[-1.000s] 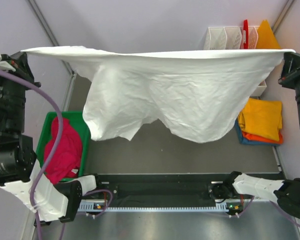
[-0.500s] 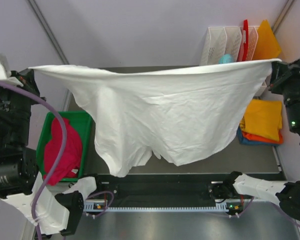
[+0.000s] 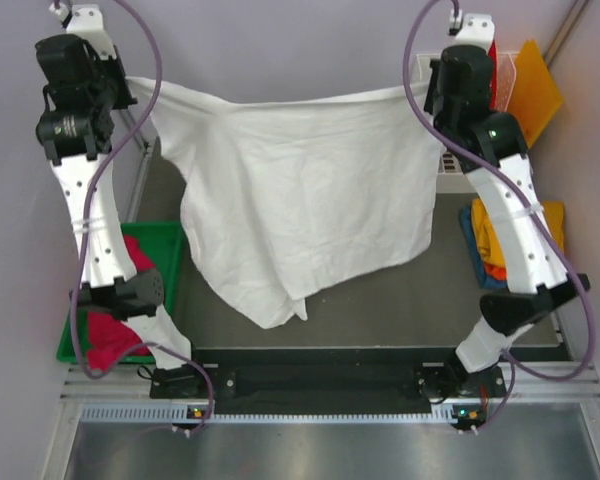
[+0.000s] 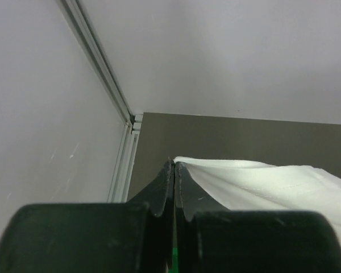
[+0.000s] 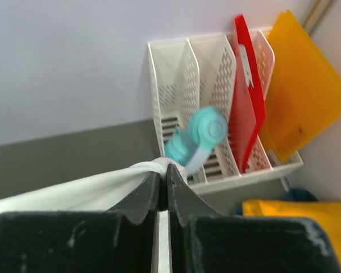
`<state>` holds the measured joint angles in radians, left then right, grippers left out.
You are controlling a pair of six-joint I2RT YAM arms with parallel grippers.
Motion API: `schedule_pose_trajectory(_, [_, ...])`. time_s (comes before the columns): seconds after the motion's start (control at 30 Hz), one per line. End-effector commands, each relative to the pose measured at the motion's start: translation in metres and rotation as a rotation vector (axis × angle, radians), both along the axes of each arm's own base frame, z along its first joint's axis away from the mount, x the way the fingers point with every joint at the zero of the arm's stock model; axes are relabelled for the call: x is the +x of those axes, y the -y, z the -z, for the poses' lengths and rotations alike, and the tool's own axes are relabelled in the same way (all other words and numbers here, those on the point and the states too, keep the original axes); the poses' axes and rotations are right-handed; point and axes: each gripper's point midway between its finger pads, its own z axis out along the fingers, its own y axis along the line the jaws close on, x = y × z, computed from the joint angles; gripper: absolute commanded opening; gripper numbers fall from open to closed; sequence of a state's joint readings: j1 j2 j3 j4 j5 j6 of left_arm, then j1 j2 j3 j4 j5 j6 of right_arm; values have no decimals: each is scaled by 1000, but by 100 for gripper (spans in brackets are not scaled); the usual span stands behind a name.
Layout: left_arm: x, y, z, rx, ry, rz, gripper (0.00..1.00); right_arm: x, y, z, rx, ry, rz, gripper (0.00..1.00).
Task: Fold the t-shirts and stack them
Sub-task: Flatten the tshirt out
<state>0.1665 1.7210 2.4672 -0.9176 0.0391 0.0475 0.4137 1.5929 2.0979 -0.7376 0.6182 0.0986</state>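
White cotton hangs between both arms. The white t-shirt [image 3: 300, 210] is held up over the table [image 3: 380, 310], its top edge strung from the left gripper [image 4: 174, 166] at the far left to the right gripper [image 5: 163, 169] at the far right. Each pincer is pressed together on a pinch of that edge, and the body of the cloth drapes down toward the near side, creased and partly doubled at its lower tip.

We judge this to be the spreading step, with the shirt opened out in the air before it is laid flat for folding. The next move calls for lowering both arms evenly so the hanging hem meets the table first. We then draw the cloth out so it settles without the bunched lower corner tucking under.

Against a second ago, both arms have swung out to the far side. The hands stand closer together, so the top edge now sags where it was pulled wide and taut.

The crimson-pink shirt [image 3: 105, 340] waits in the green bin [image 3: 168, 250] at the near left. The folded stack [image 3: 483, 245] lies at the right.
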Motion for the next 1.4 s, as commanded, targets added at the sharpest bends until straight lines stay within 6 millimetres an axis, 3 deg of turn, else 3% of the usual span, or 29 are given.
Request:
schedule_pose_trajectory(0.0, [27,-12,-47,26,194,-37,0,18,5,-88,126,265,5,0])
schedule_pose_trajectory(0.07, [38,-18,-50,17,220,-67,0,14,-5,-110,138,326,-32,0])
schedule_pose_trajectory(0.13, [23,-15,-87,39,331,-62,0,-4,-6,-135,114,394,-41,0])
schedule_pose_trajectory(0.17, [17,-15,-95,49,355,-63,0,-13,-16,-140,109,405,-62,0])
schedule_pose_trajectory(0.23, [-7,-10,-123,78,431,-60,0,-37,-8,-154,92,434,-47,0])
schedule_pose_trajectory(0.27, [-12,-10,-125,86,433,-62,0,-41,-17,-147,78,410,-66,0])
schedule_pose_trajectory(0.33, [-31,-8,-131,97,439,-64,0,-63,-9,-150,64,419,-47,0])
schedule_pose_trajectory(0.37, [-27,-9,-113,91,385,-64,0,-60,-16,-129,37,370,-56,0])
schedule_pose_trajectory(0.4, [-31,-8,-108,87,365,-60,0,-64,-14,-122,35,355,-52,0])
schedule_pose_trajectory(0.43, [-48,-3,-110,79,366,-54,0,-80,-4,-125,65,370,-48,0])
schedule_pose_trajectory(0.47, [-47,-4,-86,65,298,-53,0,-79,-8,-101,40,318,-58,0])
schedule_pose_trajectory(0.5, [-55,-3,-81,57,286,-54,0,-86,-6,-96,44,313,-63,0])
schedule_pose_trajectory(0.53, [-85,9,-93,54,329,-17,0,-110,8,-102,68,343,-51,0])
schedule_pose_trajectory(0.57, [-89,13,-78,47,298,-3,0,-114,4,-86,50,314,-65,0])
schedule_pose_trajectory(0.6, [-103,17,-81,44,314,3,0,-125,12,-82,50,310,-44,0])
schedule_pose_trajectory(0.63, [-132,25,-94,41,360,22,0,-146,26,-89,69,338,-39,0])
schedule_pose_trajectory(0.67, [-149,30,-102,39,380,27,0,-155,26,-87,74,336,-54,0])
schedule_pose_trajectory(0.73, [-182,36,-113,31,404,28,0,-180,45,-92,92,351,-41,0])
schedule_pose_trajectory(0.77, [-205,39,-130,36,459,20,0,-190,50,-99,112,366,-52,0])
schedule_pose_trajectory(0.83, [-233,42,-140,45,488,10,0,-204,62,-105,125,372,-56,0])
schedule_pose_trajectory(0.87, [-252,44,-153,52,535,3,0,-214,72,-118,151,400,-53,0])
schedule_pose_trajectory(1.0, [-292,47,-161,62,572,-13,0,-228,86,-134,155,417,-55,0])
schedule_pose_trajectory(1.2, [-319,30,-154,54,576,-105,0,-230,89,-139,140,423,-49,0])
schedule_pose_trajectory(1.3, [-305,25,-138,66,513,-116,0,-217,77,-128,113,397,-45,0])
schedule_pose_trajectory(1.37, [-278,26,-117,72,433,-99,0,-201,61,-108,85,359,-51,0])
